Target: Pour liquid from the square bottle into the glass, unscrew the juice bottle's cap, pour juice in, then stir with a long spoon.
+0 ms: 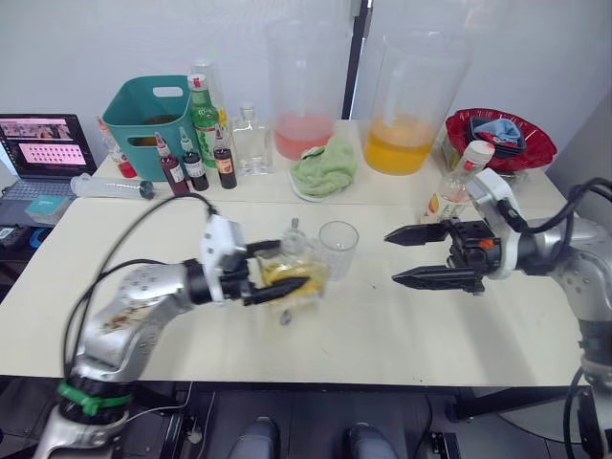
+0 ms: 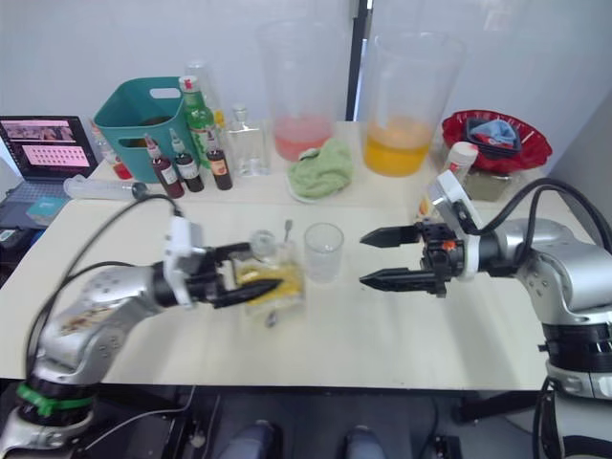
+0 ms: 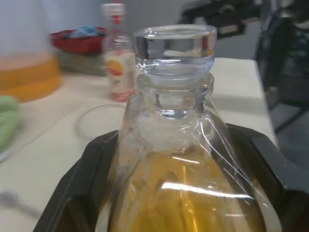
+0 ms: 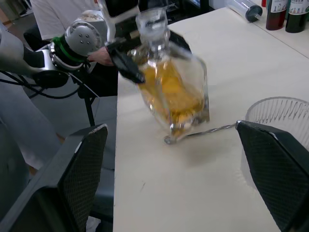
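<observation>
Square bottle (image 1: 292,273), clamped and tipped in the left pincer (image 1: 260,275) just beside the glass (image 1: 338,249), seemingly readied for pouring, hung above the table (image 1: 382,325) while the right pincer (image 1: 421,256) waited released nearby

From my remote station, the cream rectangular table (image 1: 402,335) carried a short clear glass tumbler (image 1: 338,248), a long thin silver spoon (image 4: 203,131), a teal plastic bin (image 1: 145,113) and a green cloth (image 1: 323,168).
</observation>
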Motion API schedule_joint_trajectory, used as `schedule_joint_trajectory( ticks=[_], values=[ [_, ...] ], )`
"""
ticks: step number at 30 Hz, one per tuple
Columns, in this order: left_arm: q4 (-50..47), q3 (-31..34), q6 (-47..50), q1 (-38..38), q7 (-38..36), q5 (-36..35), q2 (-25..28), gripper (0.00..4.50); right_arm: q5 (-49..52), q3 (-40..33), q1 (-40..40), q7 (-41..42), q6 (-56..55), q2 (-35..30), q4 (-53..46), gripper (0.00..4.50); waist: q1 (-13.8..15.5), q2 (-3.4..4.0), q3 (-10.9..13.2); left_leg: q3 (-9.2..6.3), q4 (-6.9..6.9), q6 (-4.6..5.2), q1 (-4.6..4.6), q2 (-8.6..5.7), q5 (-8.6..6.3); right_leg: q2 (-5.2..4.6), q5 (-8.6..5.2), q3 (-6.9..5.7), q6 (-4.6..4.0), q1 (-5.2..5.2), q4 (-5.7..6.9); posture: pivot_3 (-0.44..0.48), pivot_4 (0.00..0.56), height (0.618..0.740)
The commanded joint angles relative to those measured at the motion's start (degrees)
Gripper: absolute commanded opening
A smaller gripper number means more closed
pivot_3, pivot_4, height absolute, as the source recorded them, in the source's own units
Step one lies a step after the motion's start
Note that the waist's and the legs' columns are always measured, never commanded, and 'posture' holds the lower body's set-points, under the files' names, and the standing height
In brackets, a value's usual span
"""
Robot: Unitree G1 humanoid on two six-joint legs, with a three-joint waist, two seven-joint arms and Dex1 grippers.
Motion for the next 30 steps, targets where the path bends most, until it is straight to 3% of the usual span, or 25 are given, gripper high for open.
schedule_joint_trajectory(
  ticks=[1,8,15,22,24,26,30],
  values=[
    [2.2,-2.0,-3.8,-4.5,-2.7,0.8,-3.5,2.78,3.5,-5.0,1.5,-2.5,2.2,-2.1,-4.1,4.50,-0.1,0.00,0.0,0.00,0.00,0.00,0.00,0.02,0.00,0.02,0.00,0.00,0.00,-0.02,0.01,0.000,0.150,0.740],
    [13.4,-7.6,-10.7,-8.5,-9.1,6.6,-9.4,2.78,7.8,-11.5,7.8,-7.9,4.9,-4.4,-10.1,4.50,-0.2,0.02,0.0,0.02,0.00,0.02,0.04,0.04,0.00,0.05,0.00,0.02,0.00,0.01,0.03,0.000,0.150,0.740],
    [22.5,-9.9,-19.2,-8.3,-16.6,10.9,-11.0,2.78,11.6,-15.3,11.4,-11.6,6.5,-5.7,-13.7,4.50,-0.2,0.03,0.0,0.05,0.02,0.03,0.05,0.03,0.01,0.04,0.00,0.04,0.00,0.02,0.03,0.000,0.150,0.740],
    [24.8,-9.9,-20.0,-7.8,-18.6,12.1,-10.7,2.78,13.4,-15.6,12.2,-13.0,6.4,-6.6,-13.9,4.50,-0.1,0.03,0.0,0.03,0.02,0.03,0.12,0.03,0.01,0.03,0.00,0.04,0.00,0.12,0.01,0.000,0.150,0.740],
    [23.8,-9.6,-19.0,-7.6,-18.7,12.0,-9.8,3.81,13.4,-14.5,12.1,-13.2,6.0,-6.3,-13.7,4.50,-0.2,0.03,0.0,0.03,0.02,0.04,0.17,0.03,0.00,0.03,0.00,0.03,0.00,0.18,0.01,0.000,0.150,0.740],
    [21.9,-9.1,-18.4,-7.4,-18.0,12.0,-9.0,4.42,12.7,-12.9,11.3,-12.8,5.1,-6.1,-13.4,4.50,-0.2,0.03,0.0,0.03,0.02,0.04,0.21,0.04,0.00,0.04,0.00,0.04,0.00,0.20,0.02,0.000,0.150,0.740],
    [15.4,-8.8,-11.2,-7.3,-14.3,12.7,-6.1,4.47,13.4,-11.7,9.5,-12.6,4.8,-5.8,-12.8,4.50,-0.3,0.04,0.0,0.02,0.02,0.04,0.28,0.05,0.00,0.05,-0.01,0.04,0.01,0.27,0.02,0.000,0.150,0.740]
  ],
)
